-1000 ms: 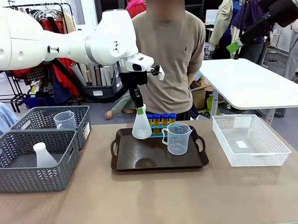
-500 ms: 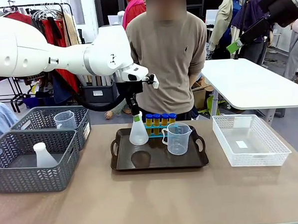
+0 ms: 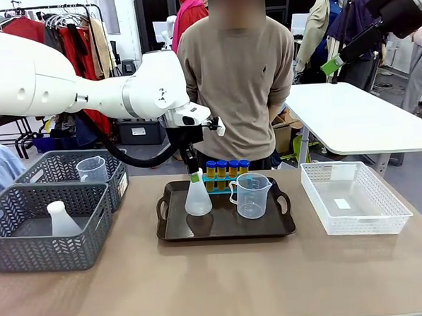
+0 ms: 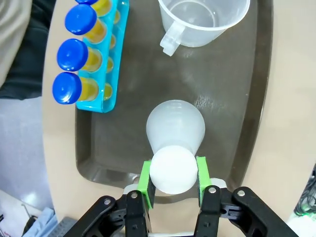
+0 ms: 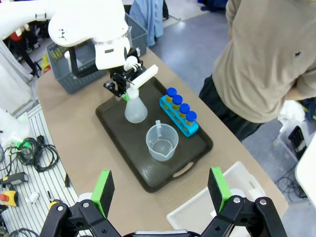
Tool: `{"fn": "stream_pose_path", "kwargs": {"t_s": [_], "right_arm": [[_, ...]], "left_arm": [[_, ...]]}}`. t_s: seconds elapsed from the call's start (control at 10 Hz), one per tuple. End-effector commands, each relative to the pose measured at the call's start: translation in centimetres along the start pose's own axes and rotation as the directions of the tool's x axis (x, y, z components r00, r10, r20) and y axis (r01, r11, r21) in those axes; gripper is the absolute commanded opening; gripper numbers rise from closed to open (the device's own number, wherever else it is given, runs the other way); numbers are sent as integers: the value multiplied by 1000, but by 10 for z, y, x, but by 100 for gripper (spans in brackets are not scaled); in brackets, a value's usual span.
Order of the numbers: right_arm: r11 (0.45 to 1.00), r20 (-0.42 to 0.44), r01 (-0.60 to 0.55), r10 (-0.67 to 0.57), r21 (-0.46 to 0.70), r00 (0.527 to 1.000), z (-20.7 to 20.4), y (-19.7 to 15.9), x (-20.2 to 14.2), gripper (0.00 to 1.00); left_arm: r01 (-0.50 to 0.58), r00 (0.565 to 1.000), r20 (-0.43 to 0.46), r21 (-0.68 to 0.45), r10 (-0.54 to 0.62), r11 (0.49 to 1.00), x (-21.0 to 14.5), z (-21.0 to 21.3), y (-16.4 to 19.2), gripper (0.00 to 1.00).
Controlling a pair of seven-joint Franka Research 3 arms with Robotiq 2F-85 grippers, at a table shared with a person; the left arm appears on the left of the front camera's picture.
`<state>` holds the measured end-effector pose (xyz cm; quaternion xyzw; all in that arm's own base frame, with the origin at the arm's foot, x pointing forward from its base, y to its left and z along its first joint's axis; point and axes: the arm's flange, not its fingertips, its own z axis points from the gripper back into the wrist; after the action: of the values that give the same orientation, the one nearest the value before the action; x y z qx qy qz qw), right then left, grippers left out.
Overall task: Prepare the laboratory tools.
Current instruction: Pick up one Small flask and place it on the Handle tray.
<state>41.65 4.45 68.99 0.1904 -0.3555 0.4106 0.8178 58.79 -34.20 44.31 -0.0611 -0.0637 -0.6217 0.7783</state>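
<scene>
A white translucent conical flask (image 3: 198,200) stands upright on the left part of the dark tray (image 3: 222,228), its base at the tray's surface. My left gripper (image 3: 195,176) is shut on the flask's neck from above; in the left wrist view the green pads (image 4: 145,177) press both sides of the flask (image 4: 175,129). Several amber tubes with blue caps (image 3: 226,168) stand in a blue rack at the tray's far edge. A clear measuring beaker (image 3: 252,195) sits on the tray's right half. My right gripper (image 5: 161,190) hangs open high above the table, holding nothing.
Two grey lattice baskets (image 3: 32,249) at the left hold another flask (image 3: 61,220) and another beaker (image 3: 91,168). A white mesh basket (image 3: 352,221) stands at the right. A person (image 3: 236,79) stands right behind the tray.
My left gripper has come down and slightly toward me with the flask, from hanging above the tray to the tray's surface. Its grip is unchanged.
</scene>
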Motion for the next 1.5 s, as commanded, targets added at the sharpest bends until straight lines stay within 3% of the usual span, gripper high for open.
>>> {"fn": "stream_pose_path", "kwargs": {"t_s": [0.0, 0.2, 0.3, 0.7, 0.8, 1.4], "right_arm": [[1000, 20, 1, -1, 14, 1000, 1, 0, 1, 100], [1000, 20, 1, -1, 14, 1000, 1, 0, 1, 100], [1000, 20, 1, -1, 14, 1000, 1, 0, 1, 100], [1000, 20, 1, -1, 14, 1000, 1, 0, 1, 100], [1000, 20, 1, -1, 14, 1000, 1, 0, 1, 100], [1000, 20, 1, -1, 14, 1000, 1, 0, 1, 100]], "left_arm": [[25, 1000, 8, -29, -24, 999, -1, 1, 3, 0], [33, 999, 4, -40, -33, 999, 3, -4, 4, 0], [38, 999, -2, -45, -38, 998, 2, -2, 5, 9], [36, 999, 10, -90, -35, 995, 3, 4, -3, 85], [35, 999, 18, -88, -34, 995, 2, 8, -7, 100], [8, 1000, 29, 12, -8, 1000, -1, 43, -27, 100]]}}
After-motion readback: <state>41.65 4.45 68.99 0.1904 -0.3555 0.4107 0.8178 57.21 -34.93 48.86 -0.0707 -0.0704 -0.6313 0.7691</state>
